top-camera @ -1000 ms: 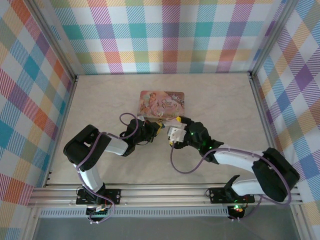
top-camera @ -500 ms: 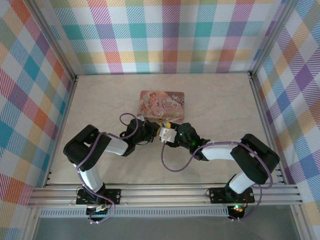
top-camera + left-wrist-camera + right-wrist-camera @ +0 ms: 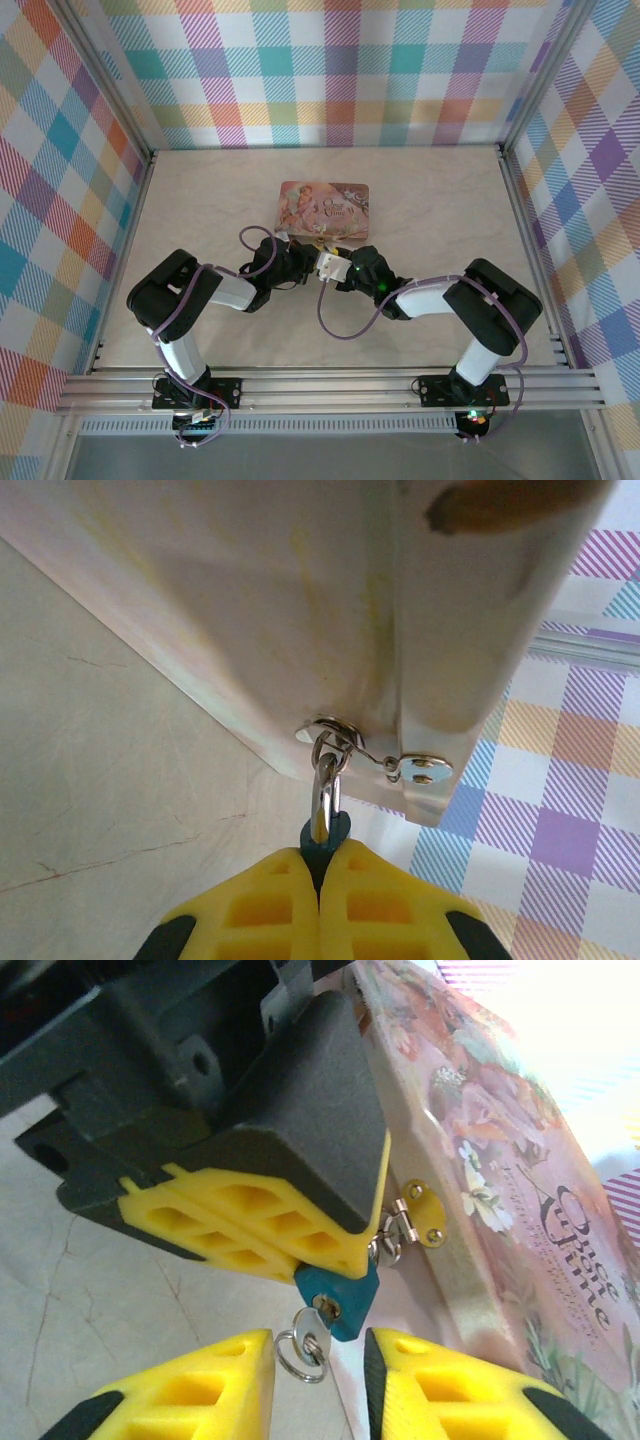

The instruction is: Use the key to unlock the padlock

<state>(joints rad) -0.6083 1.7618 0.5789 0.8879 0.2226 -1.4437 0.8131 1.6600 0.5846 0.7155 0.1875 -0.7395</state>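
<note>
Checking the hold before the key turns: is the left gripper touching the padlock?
Touching. Left wrist view: the shut left gripper pinches the padlock by its blue body.

The table has a pale cream top, marbled with faint thin veins, and aluminium rails run along its near edge and both sides. 1 thing lies directly on it: a pink illustrated rectangular tin, lid up, just beyond the middle of the surface, with its long sides running left to right. The right wrist view shows flowers and script lettering on the lid. In the left wrist view the tin's pale side wall meets the veined top.
</note>
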